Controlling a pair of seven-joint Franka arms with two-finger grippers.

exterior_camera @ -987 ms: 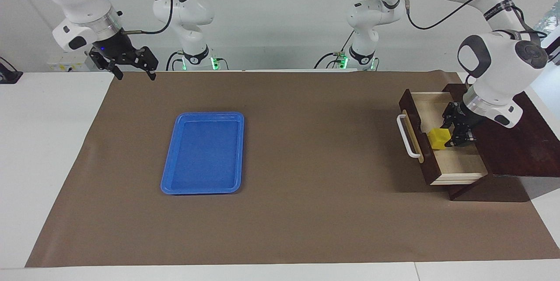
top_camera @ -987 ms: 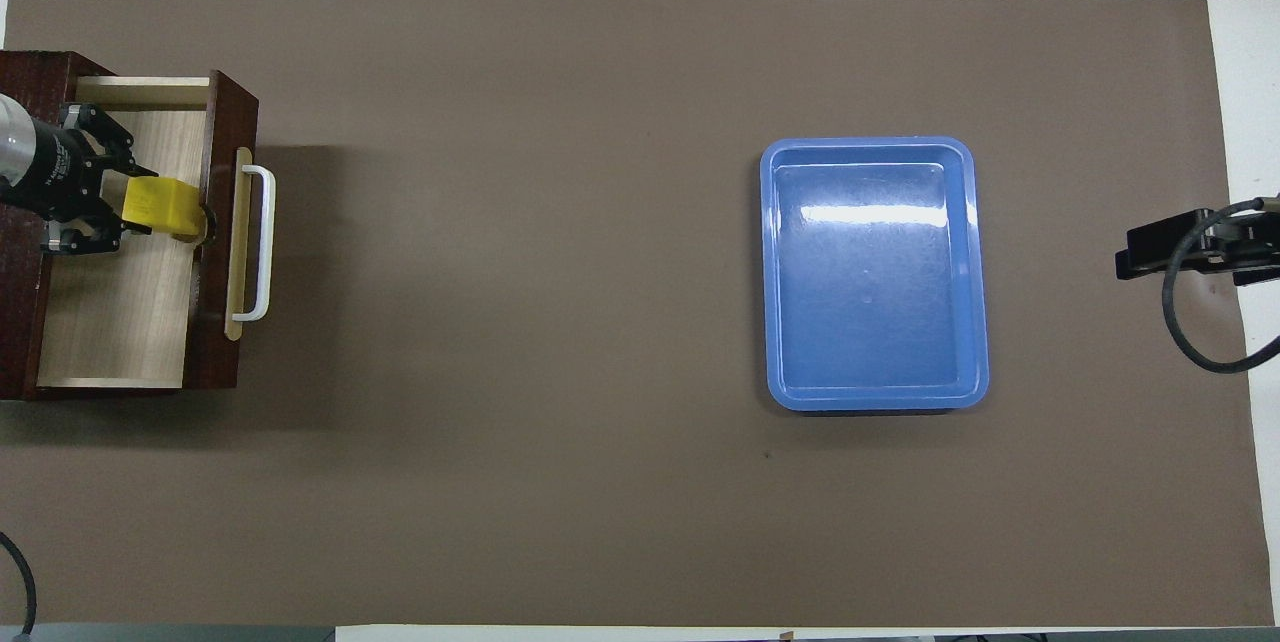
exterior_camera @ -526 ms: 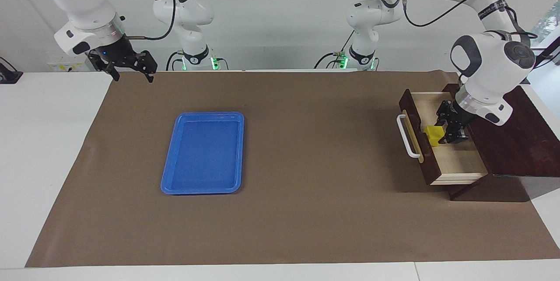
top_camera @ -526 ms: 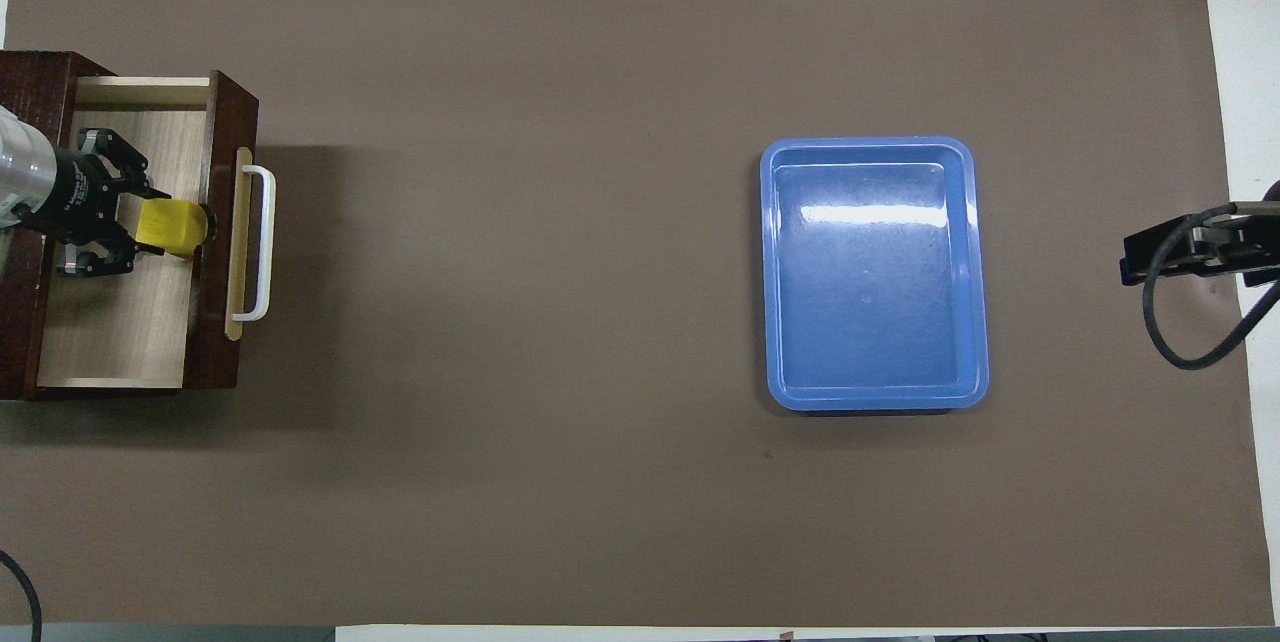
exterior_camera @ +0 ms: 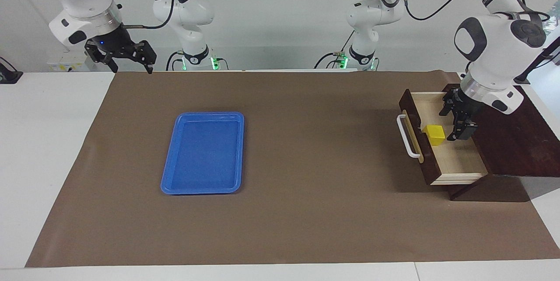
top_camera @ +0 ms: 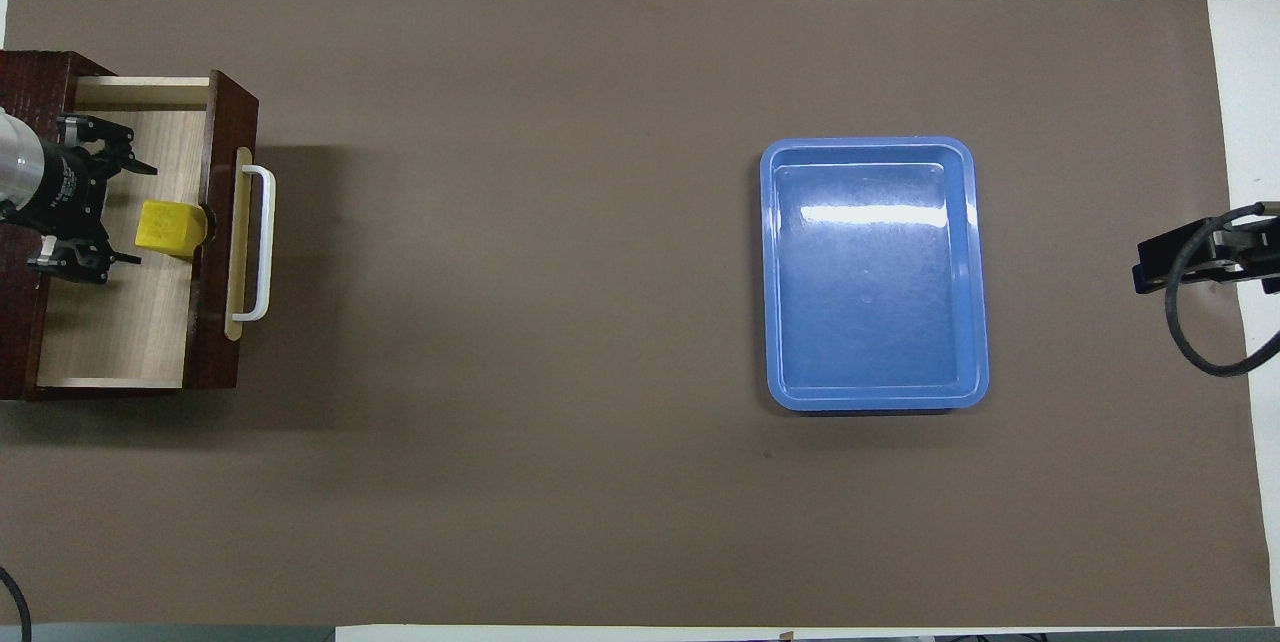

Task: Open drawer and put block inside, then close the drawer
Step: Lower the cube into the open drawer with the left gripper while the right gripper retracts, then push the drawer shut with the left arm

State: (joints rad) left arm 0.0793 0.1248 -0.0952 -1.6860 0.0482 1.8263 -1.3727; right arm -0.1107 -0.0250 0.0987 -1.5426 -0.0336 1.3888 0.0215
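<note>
You see the drawer (exterior_camera: pixel 450 141) pulled out of its dark wooden box (exterior_camera: pixel 516 141), which stands at the left arm's end of the table. The white handle (exterior_camera: pixel 406 136) on the drawer front points toward the middle of the table. The yellow block (exterior_camera: pixel 435 135) lies inside the drawer, on the pale wood floor, just beside the inner side of the drawer front. In the overhead view it seems to touch the front wall, but you cannot be sure of this.

The left gripper (exterior_camera: pixel 459 124) hangs over the open drawer, near the block but apart from it. Its fingers are spread and they grasp nothing; the block (top_camera: pixel 168 228) sits free between the gripper (top_camera: pixel 118 212) and the drawer front.

The right gripper (exterior_camera: pixel 129 67) is raised over the table's edge at the right arm's end, close to the robots, and this arm waits. Its fingers are released and they carry nothing.

The blue tray (exterior_camera: pixel 168 176) lies flat on the brown mat (exterior_camera: pixel 306 211), toward the right arm's end, well apart from the drawer.
</note>
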